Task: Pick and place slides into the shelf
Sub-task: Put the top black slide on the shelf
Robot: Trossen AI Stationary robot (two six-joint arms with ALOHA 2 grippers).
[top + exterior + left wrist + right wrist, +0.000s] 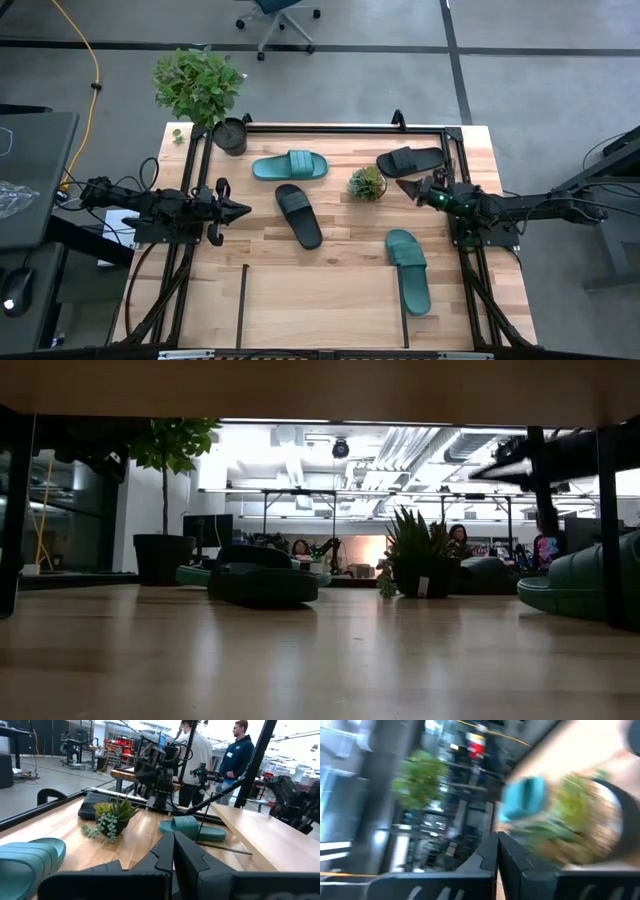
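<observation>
Four slides lie sole-down on the wood table: a teal one (290, 166) and a black one (411, 160) toward the far edge, a black one (299, 214) in the middle, and a teal one (409, 270) at the near right. The shelf (320, 305) is the bay between thin black rods at the near edge, with nothing on it. My left gripper (240, 211) (173, 845) is shut and hovers left of the middle black slide. My right gripper (405, 187) (497, 842) is shut, just right of the small potted plant (367, 183) and near the far black slide.
A large leafy plant in a dark pot (230, 135) stands at the far left corner. Black frame rods (340, 130) run along the table's edges. The teal slide (409, 270) lies just right of the shelf's right rod (403, 305). People (240, 745) stand beyond the table.
</observation>
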